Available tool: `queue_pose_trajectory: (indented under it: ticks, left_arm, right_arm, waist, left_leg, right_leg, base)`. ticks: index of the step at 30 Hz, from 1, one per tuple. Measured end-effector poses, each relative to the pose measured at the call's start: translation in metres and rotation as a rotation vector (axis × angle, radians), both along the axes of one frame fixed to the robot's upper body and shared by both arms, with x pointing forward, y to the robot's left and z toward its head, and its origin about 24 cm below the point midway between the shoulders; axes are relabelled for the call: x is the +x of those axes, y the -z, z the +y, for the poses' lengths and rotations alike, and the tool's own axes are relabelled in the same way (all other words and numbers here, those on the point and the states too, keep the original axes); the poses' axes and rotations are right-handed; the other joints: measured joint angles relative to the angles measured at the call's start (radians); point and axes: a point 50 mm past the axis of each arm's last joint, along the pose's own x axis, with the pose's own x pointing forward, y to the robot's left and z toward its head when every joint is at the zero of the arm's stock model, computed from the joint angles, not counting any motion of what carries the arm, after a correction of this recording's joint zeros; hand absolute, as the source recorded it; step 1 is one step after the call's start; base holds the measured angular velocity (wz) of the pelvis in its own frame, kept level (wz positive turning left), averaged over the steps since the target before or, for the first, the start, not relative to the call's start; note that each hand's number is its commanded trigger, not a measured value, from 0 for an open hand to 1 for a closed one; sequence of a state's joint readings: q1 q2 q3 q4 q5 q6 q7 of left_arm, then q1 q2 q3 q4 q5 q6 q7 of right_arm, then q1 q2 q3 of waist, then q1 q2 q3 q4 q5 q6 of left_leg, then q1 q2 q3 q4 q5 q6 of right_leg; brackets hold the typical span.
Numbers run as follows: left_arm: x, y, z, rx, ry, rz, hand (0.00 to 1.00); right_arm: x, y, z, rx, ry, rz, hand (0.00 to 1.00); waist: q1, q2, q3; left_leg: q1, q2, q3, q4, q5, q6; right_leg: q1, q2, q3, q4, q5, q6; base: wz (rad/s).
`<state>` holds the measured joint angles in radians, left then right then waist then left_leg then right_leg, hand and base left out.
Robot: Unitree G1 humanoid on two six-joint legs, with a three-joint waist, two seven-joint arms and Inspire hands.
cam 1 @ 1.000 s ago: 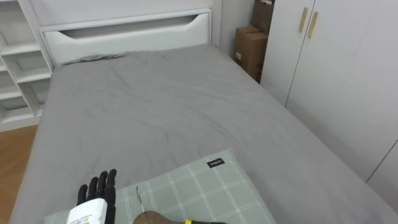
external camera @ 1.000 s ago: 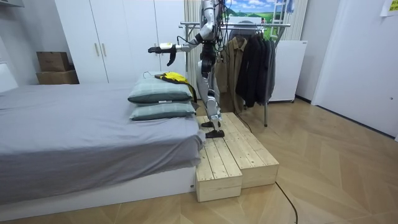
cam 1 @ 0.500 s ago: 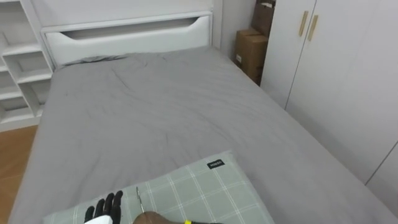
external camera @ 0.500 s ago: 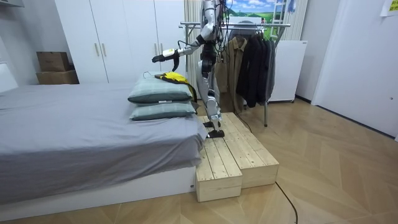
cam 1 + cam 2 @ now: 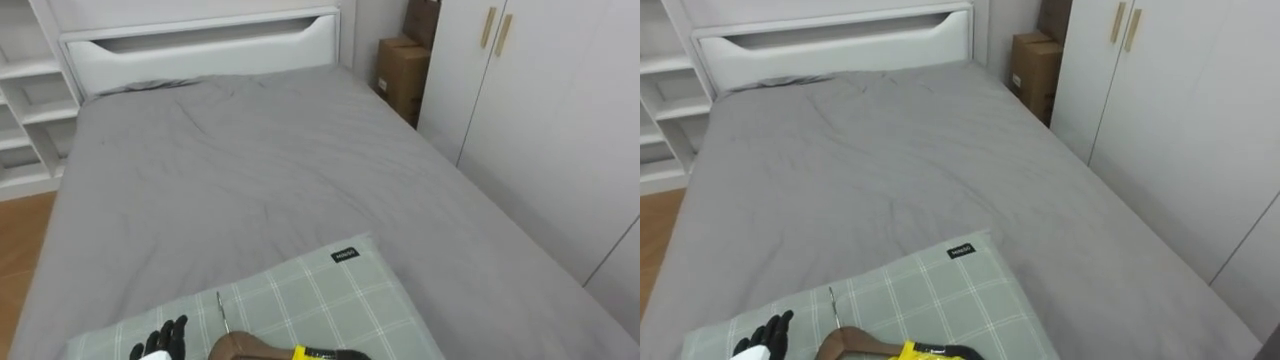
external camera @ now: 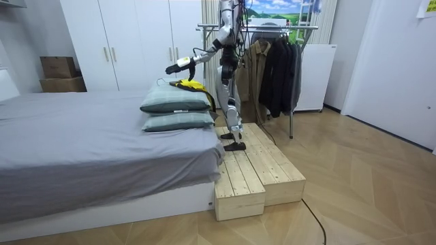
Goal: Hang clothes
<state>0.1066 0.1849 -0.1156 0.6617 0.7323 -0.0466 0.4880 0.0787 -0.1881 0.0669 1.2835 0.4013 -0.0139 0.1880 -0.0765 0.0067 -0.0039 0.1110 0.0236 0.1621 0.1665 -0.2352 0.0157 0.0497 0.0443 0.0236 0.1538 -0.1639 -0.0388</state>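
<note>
Item: yellow garment (image 5: 322,353) on brown wooden hanger (image 5: 245,347), w/ thin wire hook (image 5: 221,310) pointing to 12 o'clock. Location: atop green checked pillow (image 5: 320,300), at the 6 o'clock edge of the left eye view, near end of grey bed (image 5: 250,170); in the room view it reads as a yellow heap on the upper of two stacked pillows. Appearance: bright yellow cloth w/ a dark marking, bunched, mostly cut off by the view's lower edge; hanger shoulder curved, smooth, glossy. Handling (est.): garment soft, limp, light, likely to sag & slide off hanger if tilted; hanger stiff, light, rather slippery; hook too fine for a sure pinch. Best hold (est.): hanger neck just below hook, fingers wrapped round the wood, leaving hook free for the rail. Left robot hand (image 5: 160,338): approx. 9 o'clock of hanger, near it over the pillow, fingers straight & slightly spread, holding nothing. Robot stands on wooden platform (image 6: 252,170) beside bed; clothes rack (image 6: 272,28) w/ dark coats behind it.
</note>
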Motion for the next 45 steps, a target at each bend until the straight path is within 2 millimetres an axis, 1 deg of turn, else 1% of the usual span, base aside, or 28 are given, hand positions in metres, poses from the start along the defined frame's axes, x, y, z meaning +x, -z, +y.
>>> queue_pose_trajectory:
  ticks: [2, 3, 4, 5, 7, 9, 14, 21, 25, 27, 29, 32, 35, 41, 45]
  left_arm:
    - [0.0, -0.001, 0.002, -0.013, -0.026, -0.013, 0.0]
    - [0.0, -0.001, 0.003, -0.018, -0.036, -0.016, 0.0]
    - [0.001, -0.001, 0.003, -0.018, -0.04, -0.02, 0.0]
    - [0.001, -0.001, 0.005, -0.016, -0.047, -0.021, 0.0]
    - [0.0, 0.001, 0.008, -0.017, -0.068, -0.012, 0.0]
    - [0.0, 0.002, 0.009, -0.03, -0.086, -0.005, 0.0]
    - [0.0, 0.004, 0.011, -0.036, -0.1, 0.004, 0.0]
    - [0.005, 0.002, 0.009, -0.039, -0.094, -0.013, 0.0]
    - [0.006, 0.002, 0.007, -0.046, -0.093, -0.012, 0.0]
    - [0.007, 0.002, 0.005, -0.051, -0.092, -0.015, 0.0]
    - [0.008, 0.002, 0.004, -0.054, -0.09, -0.016, 0.0]
    - [0.005, 0.006, 0.003, -0.055, -0.092, 0.01, 0.0]
    - [0.004, 0.009, -0.005, -0.082, -0.084, 0.019, 0.0]
    - [0.003, 0.013, -0.022, -0.106, 0.005, 0.063, 0.0]
    - [0.001, 0.017, -0.03, -0.116, 0.054, 0.099, 0.0]
  right_arm:
    - [0.001, 0.0, 0.0, -0.001, -0.001, -0.002, 0.0]
    - [0.002, 0.0, 0.0, -0.001, -0.001, -0.004, 0.0]
    - [0.002, 0.0, 0.0, -0.001, -0.002, -0.005, 0.0]
    - [0.004, 0.0, 0.0, -0.002, -0.006, -0.008, 0.0]
    - [0.001, 0.0, 0.0, -0.005, -0.012, -0.001, 0.0]
    - [0.003, 0.0, 0.0, -0.006, -0.024, -0.005, 0.0]
    - [0.003, 0.0, 0.001, -0.005, -0.039, -0.002, 0.0]
    - [0.006, 0.0, 0.002, -0.005, -0.047, -0.008, 0.0]
    - [0.007, 0.0, 0.003, -0.003, -0.062, -0.007, 0.0]
    - [0.011, 0.0, 0.004, -0.002, -0.081, -0.005, 0.0]
    - [0.013, 0.0, 0.005, -0.001, -0.086, -0.005, 0.0]
    - [0.014, 0.0, 0.006, 0.004, -0.09, -0.001, 0.0]
    - [0.015, 0.0, 0.007, 0.004, -0.104, 0.0, 0.0]
    - [0.026, -0.001, 0.011, -0.001, -0.17, -0.019, 0.0]
    - [0.028, -0.001, 0.013, 0.008, -0.183, -0.034, 0.0]
  waist:
    - [0.0, 0.0, 0.0001]
    - [0.0, 0.0, -0.0013]
    - [0.0, -0.001, 0.0004]
    - [0.001, -0.004, 0.0044]
    - [0.003, -0.009, 0.005]
    - [0.005, -0.012, 0.0062]
    - [0.005, -0.015, 0.0049]
    - [0.006, -0.018, 0.0026]
    - [0.008, -0.019, 0.0026]
    - [0.008, -0.022, 0.0007]
    - [0.008, -0.027, 0.0024]
    - [0.005, -0.033, -0.0002]
    - [0.003, -0.037, -0.0002]
    - [0.002, -0.038, 0.0017]
    - [0.002, -0.041, 0.0067]
  left_leg:
    - [-0.005, 0.0, 0.0, 0.0, 0.0, 0.0]
    - [-0.013, 0.0, 0.0, 0.0, 0.0, 0.0]
    - [-0.015, 0.0, -0.001, 0.0, 0.0, 0.0]
    - [-0.016, 0.0, -0.001, 0.0, 0.0, 0.0]
    - [-0.016, 0.0, -0.002, 0.0, 0.0, 0.0]
    - [-0.016, 0.0, -0.003, -0.001, 0.0, 0.0]
    - [-0.014, 0.0, -0.004, -0.001, 0.0, 0.0]
    - [-0.027, -0.001, -0.006, 0.003, 0.0, 0.0]
    - [-0.031, -0.001, -0.006, 0.004, 0.0, 0.001]
    - [-0.043, -0.001, -0.006, 0.009, 0.001, 0.001]
    - [-0.052, -0.001, -0.007, 0.019, 0.001, 0.001]
    - [-0.055, -0.001, -0.011, 0.023, 0.001, 0.001]
    - [-0.064, -0.004, -0.026, 0.028, 0.001, 0.001]
    - [-0.066, -0.003, -0.025, 0.028, 0.001, 0.002]
    - [-0.068, -0.002, -0.025, 0.029, 0.001, 0.002]
  right_leg:
    - [-0.003, 0.0, 0.0, -0.002, 0.0, 0.0]
    - [-0.012, 0.0, -0.001, -0.001, 0.0, 0.0]
    - [-0.016, -0.001, -0.001, 0.001, 0.0, 0.0]
    - [-0.017, -0.001, -0.001, 0.001, 0.0, -0.001]
    - [-0.017, 0.0, -0.001, 0.002, 0.001, -0.001]
    - [-0.017, 0.0, -0.003, 0.003, 0.001, -0.002]
    - [-0.018, -0.001, -0.005, 0.01, 0.003, -0.001]
    - [-0.034, -0.001, -0.004, 0.019, 0.003, -0.001]
    - [-0.037, -0.001, -0.004, 0.017, 0.003, -0.001]
    - [-0.047, -0.001, -0.004, 0.016, 0.002, -0.001]
    - [-0.051, -0.002, -0.003, 0.016, 0.002, -0.001]
    - [-0.051, -0.002, -0.007, 0.015, 0.002, -0.001]
    - [-0.051, -0.007, -0.02, 0.014, 0.002, -0.001]
    - [-0.053, -0.007, -0.02, 0.013, 0.002, -0.001]
    - [-0.054, -0.006, -0.019, 0.013, 0.002, -0.001]
  base:
    - [0.0]
    - [0.0]
    - [0.0]
    - [0.0]
    - [0.0]
    - [0.0]
    - [0.0]
    - [0.0]
    - [0.0]
    - [0.0]
    - [0.0]
    - [0.04]
    - [0.12]
    - [0.01]
    - [0.0]
